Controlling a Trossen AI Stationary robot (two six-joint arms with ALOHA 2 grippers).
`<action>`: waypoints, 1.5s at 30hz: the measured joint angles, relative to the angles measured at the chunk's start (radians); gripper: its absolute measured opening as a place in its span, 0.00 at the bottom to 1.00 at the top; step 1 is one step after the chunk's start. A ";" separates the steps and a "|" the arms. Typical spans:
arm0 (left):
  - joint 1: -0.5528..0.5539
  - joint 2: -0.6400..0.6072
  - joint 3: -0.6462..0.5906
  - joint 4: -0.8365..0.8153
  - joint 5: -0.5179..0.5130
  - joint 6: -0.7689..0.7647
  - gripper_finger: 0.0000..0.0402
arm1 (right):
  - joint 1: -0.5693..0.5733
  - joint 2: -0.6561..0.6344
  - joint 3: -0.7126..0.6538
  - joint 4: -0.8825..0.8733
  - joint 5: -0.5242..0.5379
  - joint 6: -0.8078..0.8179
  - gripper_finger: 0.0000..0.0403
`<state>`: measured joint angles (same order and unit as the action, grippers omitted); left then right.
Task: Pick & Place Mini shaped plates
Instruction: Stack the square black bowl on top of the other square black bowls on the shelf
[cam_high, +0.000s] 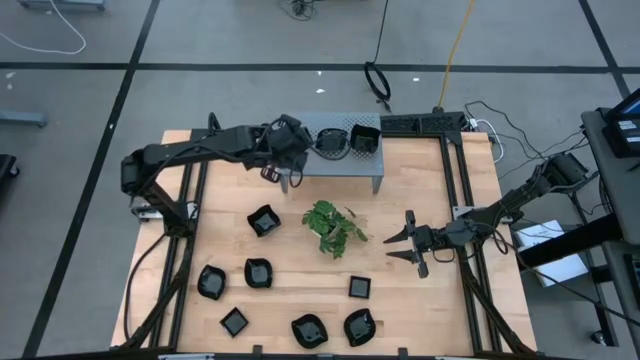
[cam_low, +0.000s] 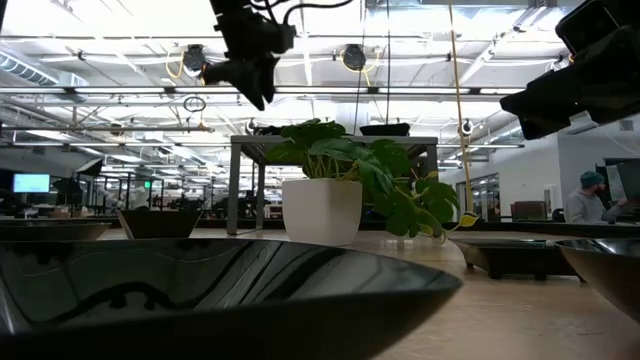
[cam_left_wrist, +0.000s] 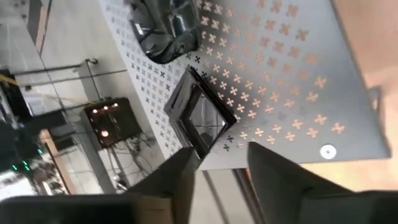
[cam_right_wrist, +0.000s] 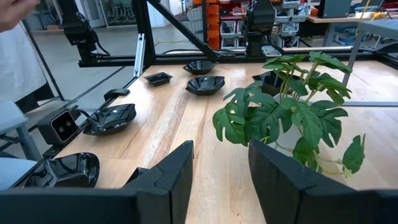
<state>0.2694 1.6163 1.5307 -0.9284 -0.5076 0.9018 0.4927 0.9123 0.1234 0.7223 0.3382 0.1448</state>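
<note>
Three little plates are sitting on the stand, and seven more are waiting on the bench.

The bench (cam_high: 420, 170) is holding the grey stand (cam_high: 340, 160) at the back, with a square plate and two others lying on it side by side. The left arm's gripper (cam_high: 270, 170) is hanging by the stand's corner with its jaws spread and nothing in them, so it looks like the square plate is just set down. The right arm's gripper (cam_high: 407, 243) is waiting beside the green plant (cam_high: 333, 226), jaws spread and empty too. Seven black plates (cam_high: 262, 221) are lying near the front of the bench. I think most of the job is not done yet.
</note>
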 joint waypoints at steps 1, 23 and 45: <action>-0.005 -0.003 0.000 -0.005 0.001 -0.032 0.43 | 0.000 0.000 0.000 0.000 0.000 0.000 0.35; 0.055 0.025 0.001 0.001 0.114 0.009 0.08 | 0.000 0.000 0.000 0.000 0.000 0.000 0.35; 0.134 0.108 0.000 0.058 0.123 0.116 0.19 | 0.000 0.000 0.000 0.004 0.000 0.000 0.35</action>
<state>0.4037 1.7245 1.5308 -0.8701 -0.3849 1.0176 0.4927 0.9123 0.1234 0.7262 0.3382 0.1448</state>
